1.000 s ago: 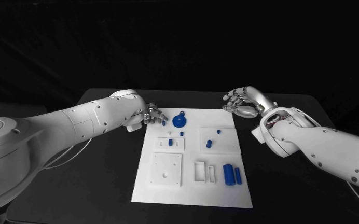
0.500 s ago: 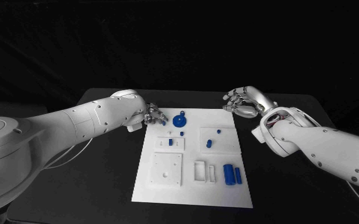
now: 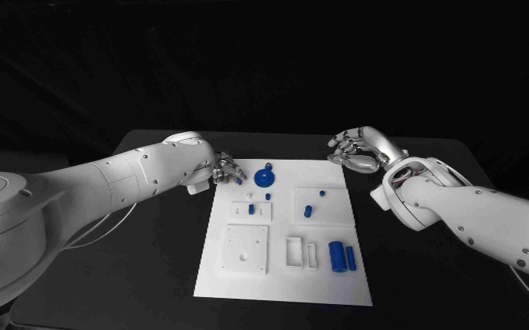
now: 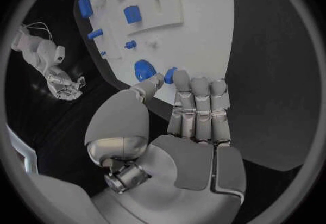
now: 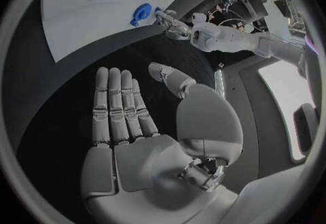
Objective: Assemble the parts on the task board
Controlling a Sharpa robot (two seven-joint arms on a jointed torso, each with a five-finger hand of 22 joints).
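Reaching in at the board's upper left corner, your left hand is pinching a small blue peg, with the blue disc just right of its fingertips; your right hand is hovering farther off, spread and empty.

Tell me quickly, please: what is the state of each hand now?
Left hand: pinches a small blue part at the task board edge.
Right hand: open, holds nothing.
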